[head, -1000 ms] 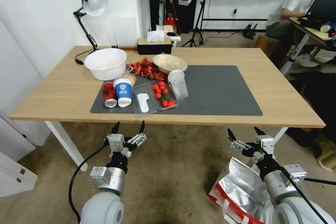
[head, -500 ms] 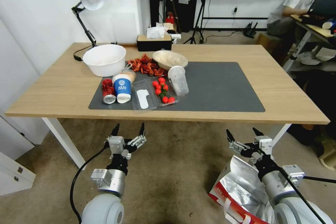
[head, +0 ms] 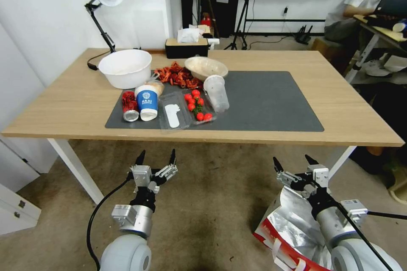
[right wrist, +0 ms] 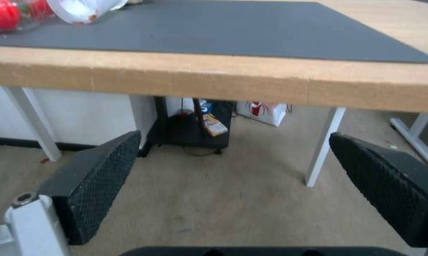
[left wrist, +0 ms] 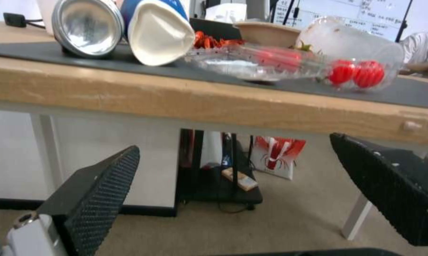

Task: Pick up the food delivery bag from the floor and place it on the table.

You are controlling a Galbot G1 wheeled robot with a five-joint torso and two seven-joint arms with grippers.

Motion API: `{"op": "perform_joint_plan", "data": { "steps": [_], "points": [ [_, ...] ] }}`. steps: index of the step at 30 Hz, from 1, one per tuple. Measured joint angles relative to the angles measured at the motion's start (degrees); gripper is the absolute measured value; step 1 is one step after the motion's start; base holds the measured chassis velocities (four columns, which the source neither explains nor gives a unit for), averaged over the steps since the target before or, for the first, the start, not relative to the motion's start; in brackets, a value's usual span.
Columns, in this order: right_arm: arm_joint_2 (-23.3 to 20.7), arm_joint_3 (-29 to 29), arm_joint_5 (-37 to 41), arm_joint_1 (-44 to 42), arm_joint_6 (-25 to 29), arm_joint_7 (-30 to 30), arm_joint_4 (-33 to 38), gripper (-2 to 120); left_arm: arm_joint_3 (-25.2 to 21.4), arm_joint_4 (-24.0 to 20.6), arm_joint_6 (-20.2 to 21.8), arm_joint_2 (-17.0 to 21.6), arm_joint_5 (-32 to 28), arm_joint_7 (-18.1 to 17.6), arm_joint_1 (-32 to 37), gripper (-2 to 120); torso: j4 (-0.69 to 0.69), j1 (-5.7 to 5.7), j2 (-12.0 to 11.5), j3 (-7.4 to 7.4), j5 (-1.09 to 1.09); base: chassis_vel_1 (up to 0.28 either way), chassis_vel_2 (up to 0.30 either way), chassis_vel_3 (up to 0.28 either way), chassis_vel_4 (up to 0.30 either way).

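Left gripper (head: 155, 157): fingers spread, empty, held low in front of the table (head: 63, 106) edge, above the floor (head: 203, 203).
Mat (head: 263, 101): dark grey, food clutter at its left end.
Right gripper (head: 293, 161): fingers spread, empty, just above the bag.
Bag (head: 288, 228): on the floor beside the table's right leg, foil lining showing.

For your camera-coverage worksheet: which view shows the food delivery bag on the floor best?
The head view: the food delivery bag sits on the floor under the right gripper. Both wrist views look under the table, away from that bag.
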Motion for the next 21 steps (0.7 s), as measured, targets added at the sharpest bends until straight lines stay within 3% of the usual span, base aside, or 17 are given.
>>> {"op": "perform_joint_plan", "data": {
  "steps": [21],
  "points": [
    [0.3, -0.15, -1.04, -1.31, 0.76, -0.05, 0.43, 100, 0.22, 0.51, -0.34, 0.07, -0.01, -0.08, -0.11, 100, 0.0, -2.3, -5.35, -3.08, 0.0, 0.0, 0.0, 0.0, 0.0]
  ]
}}
